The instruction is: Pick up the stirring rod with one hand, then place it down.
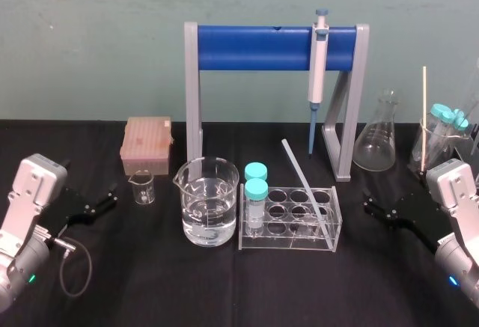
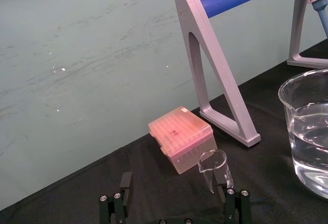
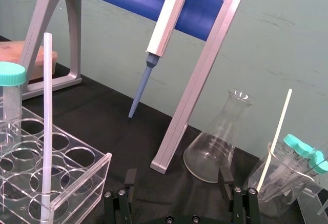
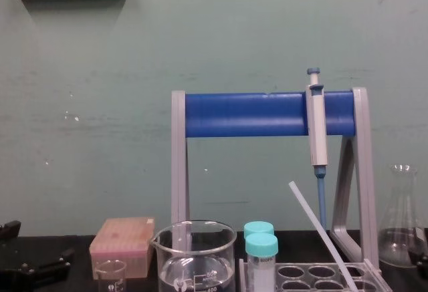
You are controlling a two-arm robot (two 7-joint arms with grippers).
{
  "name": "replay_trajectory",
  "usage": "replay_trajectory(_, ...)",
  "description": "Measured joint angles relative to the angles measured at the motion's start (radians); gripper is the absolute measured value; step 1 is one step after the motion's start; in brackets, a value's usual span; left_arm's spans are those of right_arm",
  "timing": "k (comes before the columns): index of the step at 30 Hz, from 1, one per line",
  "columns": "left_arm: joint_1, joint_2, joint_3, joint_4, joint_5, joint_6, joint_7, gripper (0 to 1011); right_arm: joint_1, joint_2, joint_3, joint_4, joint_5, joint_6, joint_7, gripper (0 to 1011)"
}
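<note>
The stirring rod [image 1: 303,185] leans in the rack [image 1: 288,246], upper end free. Nearby the right gripper [image 1: 372,206] waits, fingers spread and empty; the left gripper [image 1: 111,198] likewise. Pinch the rod high — probably slippery plastic — and lift along its lean.

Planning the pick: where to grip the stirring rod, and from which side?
Likely the bare upper length of the stirring rod, above the rack: its lower end stands in a well, leaning back-left. Right gripper from the right, fingers astride.
</note>
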Motion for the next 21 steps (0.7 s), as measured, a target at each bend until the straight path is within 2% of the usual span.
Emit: replay_trajectory(21,0.0,0.0,0.0,0.0,0.0,0.0,0.0,1000,0.0,0.0,0.0,0.0,0.0,0.0,0.0,1000)
